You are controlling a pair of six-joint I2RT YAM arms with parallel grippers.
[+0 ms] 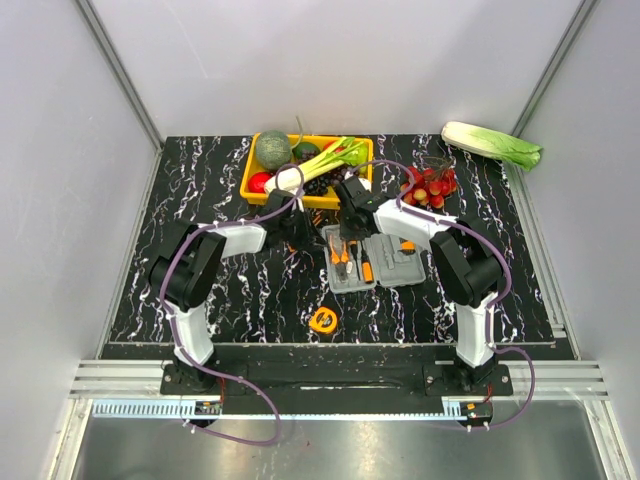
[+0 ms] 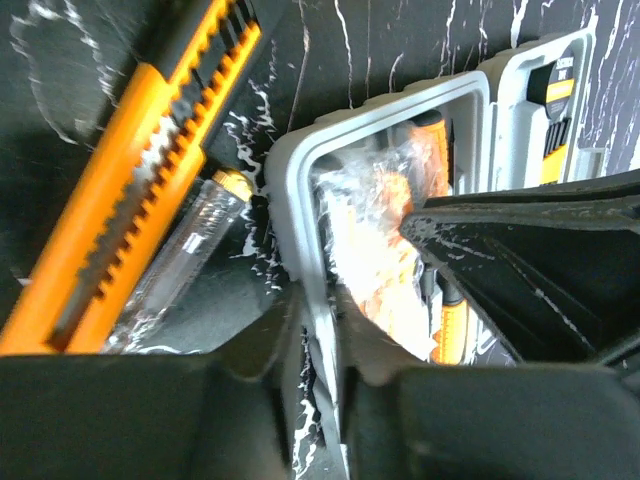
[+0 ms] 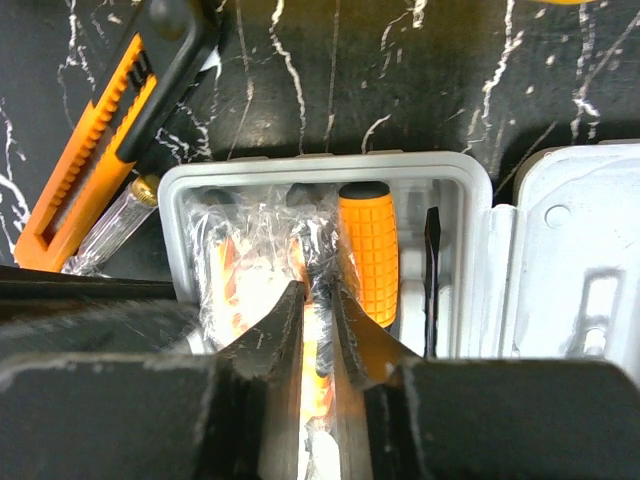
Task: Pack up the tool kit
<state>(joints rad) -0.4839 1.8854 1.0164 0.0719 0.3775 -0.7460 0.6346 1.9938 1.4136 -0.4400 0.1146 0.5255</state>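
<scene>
"Starting at the left, what lies by the case?"
"An orange utility knife point(image 2: 140, 170) lies aslant on the black marbled table point(image 1: 250, 290). A clear-handled screwdriver point(image 2: 185, 255) is alongside it. Both are just outside the left wall of the tool kit point(image 1: 398, 262)."
"And the kit itself?"
"It's open flat at mid-table between the two arms, deep half on the left, lid point(image 3: 580, 290) on the right. The yellow tape measure point(image 1: 323, 320) sits apart from it, nearer the arm bases."
"The left gripper?"
"The left gripper point(image 2: 320, 335) straddles the deep half's left wall, one finger outside and one inside, clamped against the grey plastic."
"And the right?"
"The right gripper point(image 3: 316, 305) is down inside the deep half. Its fingers are drawn almost together, pinching a crinkled plastic-wrapped bundle point(image 3: 250, 240) of orange tools, and an orange strip shows in the thin slit between them. An orange-handled screwdriver point(image 3: 368, 250) lies in its slot just beside the right finger"
</scene>
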